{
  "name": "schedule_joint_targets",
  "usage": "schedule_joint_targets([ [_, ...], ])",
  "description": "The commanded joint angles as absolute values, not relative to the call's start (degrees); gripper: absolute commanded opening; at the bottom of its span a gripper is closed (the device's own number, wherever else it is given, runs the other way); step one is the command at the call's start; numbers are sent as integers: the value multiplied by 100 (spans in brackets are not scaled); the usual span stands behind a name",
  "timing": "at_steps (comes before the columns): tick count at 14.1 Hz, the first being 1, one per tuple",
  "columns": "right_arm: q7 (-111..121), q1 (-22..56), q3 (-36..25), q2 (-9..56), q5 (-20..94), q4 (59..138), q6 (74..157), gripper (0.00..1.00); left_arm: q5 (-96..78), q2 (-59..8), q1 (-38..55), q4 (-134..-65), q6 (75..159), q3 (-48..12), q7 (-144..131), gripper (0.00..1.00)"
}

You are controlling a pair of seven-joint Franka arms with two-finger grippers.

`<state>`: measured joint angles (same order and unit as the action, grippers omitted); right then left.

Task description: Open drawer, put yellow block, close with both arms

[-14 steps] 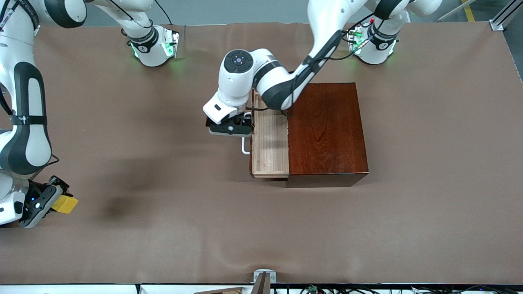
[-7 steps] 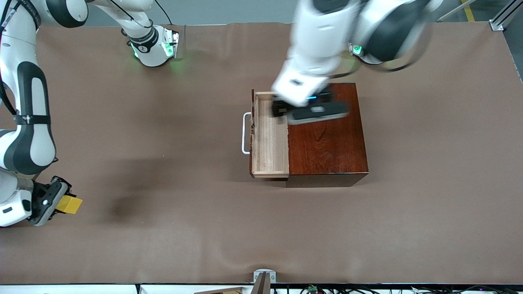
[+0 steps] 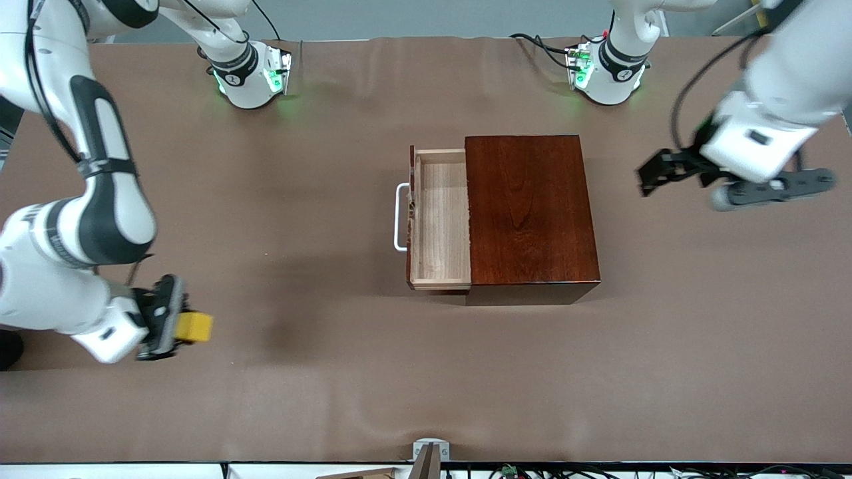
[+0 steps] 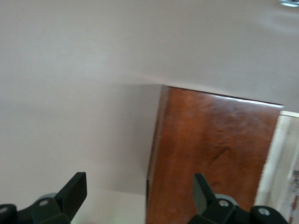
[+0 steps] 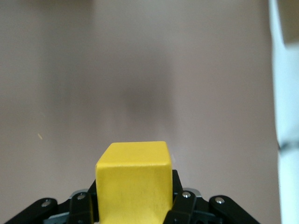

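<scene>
The dark reddish-brown wooden box (image 3: 530,209) stands mid-table. Its drawer (image 3: 439,223) is pulled out toward the right arm's end, pale inside and empty, with a white U-shaped handle (image 3: 399,217). My right gripper (image 3: 190,326) is shut on the yellow block (image 3: 194,326) and holds it above the bare table near the right arm's end; the block fills the lower middle of the right wrist view (image 5: 133,179). My left gripper (image 3: 655,174) is open and empty, in the air over the table at the left arm's end, apart from the box. The left wrist view shows the box top (image 4: 210,154) between the fingers (image 4: 74,189).
Nothing lies on the table between the block and the drawer. The two arm bases (image 3: 249,73) stand along the farthest edge. A small metal bracket (image 3: 429,452) sits at the nearest table edge.
My left gripper let go of the drawer handle, rose over the box and swung out to the left arm's end. My right gripper carried the yellow block toward the drawer.
</scene>
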<state>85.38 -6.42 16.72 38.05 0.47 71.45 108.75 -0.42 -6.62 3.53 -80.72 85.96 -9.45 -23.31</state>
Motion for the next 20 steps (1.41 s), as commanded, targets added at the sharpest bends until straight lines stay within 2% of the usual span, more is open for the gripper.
schedule_joint_targets([
  [1, 8587, -230, 1784, 3726, 17, 7189, 10784, 0, -193, -335, -25, -8823, 8858, -1028, -2145, 100],
  [4, 7782, 551, 1758, 3709, -88, 7189, 10758, 0, -667, -273, -552, -9105, 9104, -1020, -1050, 100],
  [8, 6806, 1386, 1740, 3674, -114, 7172, 10723, 0, -572, -281, -580, -9097, 9237, -1011, -484, 100],
  [10, 5981, 1896, 1705, 3419, -498, 7172, 10696, 0, -265, -281, -527, -9079, 9290, -1037, -475, 100],
  [20, 5283, 2654, 1714, 3428, -852, 7172, 10705, 0, -264, -325, -483, -9026, 9290, -1055, -483, 100],
])
